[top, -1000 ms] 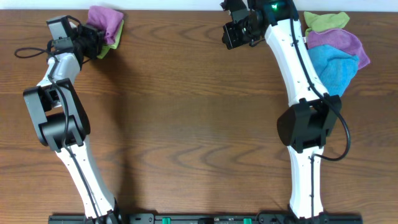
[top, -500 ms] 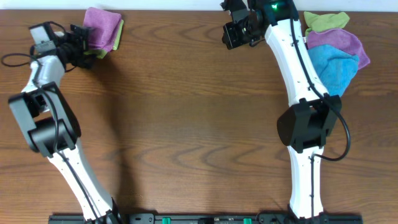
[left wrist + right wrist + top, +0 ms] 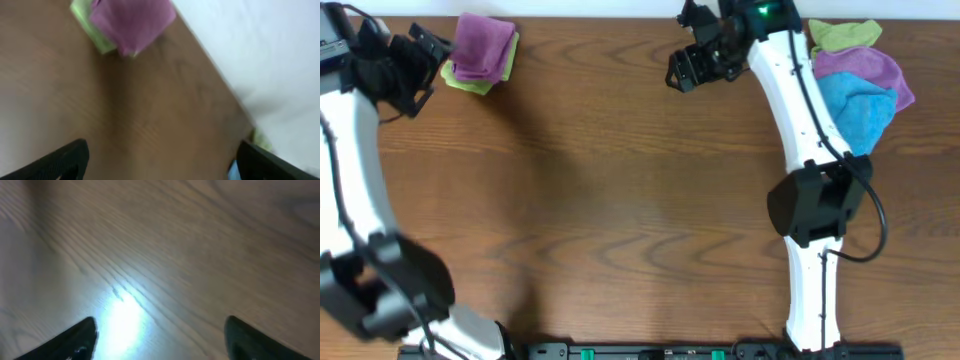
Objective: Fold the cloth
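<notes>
The cloth (image 3: 484, 44) lies folded into a small purple square at the table's far left corner, on top of a lime-green cloth (image 3: 470, 82). My left gripper (image 3: 428, 65) hovers open just left of it, touching nothing. In the blurred left wrist view the cloth (image 3: 132, 20) is at the top, the green one (image 3: 92, 39) under it, and bare wood lies between the left gripper's (image 3: 162, 165) wide-apart fingers. My right gripper (image 3: 682, 68) hangs open over bare wood near the far edge. The right wrist view shows only table between the right gripper's (image 3: 162, 340) dark fingers.
A loose pile sits at the far right behind the right arm: a green cloth (image 3: 845, 35), a rounded purple cloth (image 3: 865, 68) and a bright blue cloth (image 3: 855, 112). The table's far edge (image 3: 590, 17) runs right behind both grippers.
My left gripper has opened, let go of the folded cloth and pulled back to the left. The right gripper has opened and shifted slightly left.
</notes>
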`<state>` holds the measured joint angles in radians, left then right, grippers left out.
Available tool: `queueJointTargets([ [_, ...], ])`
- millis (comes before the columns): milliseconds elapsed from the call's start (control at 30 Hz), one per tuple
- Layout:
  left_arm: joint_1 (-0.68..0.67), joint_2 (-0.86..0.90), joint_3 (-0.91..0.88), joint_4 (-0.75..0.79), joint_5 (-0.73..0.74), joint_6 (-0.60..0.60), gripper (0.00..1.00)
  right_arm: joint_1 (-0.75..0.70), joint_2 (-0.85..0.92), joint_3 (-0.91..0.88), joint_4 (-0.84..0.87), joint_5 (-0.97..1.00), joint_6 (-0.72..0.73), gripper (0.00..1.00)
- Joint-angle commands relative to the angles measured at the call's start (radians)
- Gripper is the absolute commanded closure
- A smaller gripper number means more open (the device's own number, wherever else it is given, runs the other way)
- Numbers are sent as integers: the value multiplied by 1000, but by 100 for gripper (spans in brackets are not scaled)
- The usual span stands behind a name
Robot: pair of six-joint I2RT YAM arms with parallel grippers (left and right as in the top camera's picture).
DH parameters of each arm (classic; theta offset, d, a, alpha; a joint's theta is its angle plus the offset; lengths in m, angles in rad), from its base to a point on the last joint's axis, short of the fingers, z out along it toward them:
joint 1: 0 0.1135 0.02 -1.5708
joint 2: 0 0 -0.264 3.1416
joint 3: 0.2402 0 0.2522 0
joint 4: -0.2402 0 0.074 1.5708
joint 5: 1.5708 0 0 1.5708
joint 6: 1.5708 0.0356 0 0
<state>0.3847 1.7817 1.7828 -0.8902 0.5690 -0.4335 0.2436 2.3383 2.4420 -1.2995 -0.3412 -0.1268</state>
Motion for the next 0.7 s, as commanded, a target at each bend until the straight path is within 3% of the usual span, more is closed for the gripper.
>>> queueJointTargets([
  [0, -5, -97, 7, -101, -74, 237, 5, -36, -141, 13, -34, 87, -48, 4],
  [167, -6, -265, 1, -239, -79, 359, 5, -62, -261, 11, -115, 158, -47, 1],
  [367, -40, -537, -135, -187, -83, 370, 5, -94, -420, -33, -201, 158, -47, 1],
  [533, -140, -768, -356, -91, -235, 374, 5, -106, -618, -269, -173, 190, -47, 1],
  [667, -214, -898, -479, -57, -348, 375, 5, -106, -822, -563, -67, 204, -47, 1],
])
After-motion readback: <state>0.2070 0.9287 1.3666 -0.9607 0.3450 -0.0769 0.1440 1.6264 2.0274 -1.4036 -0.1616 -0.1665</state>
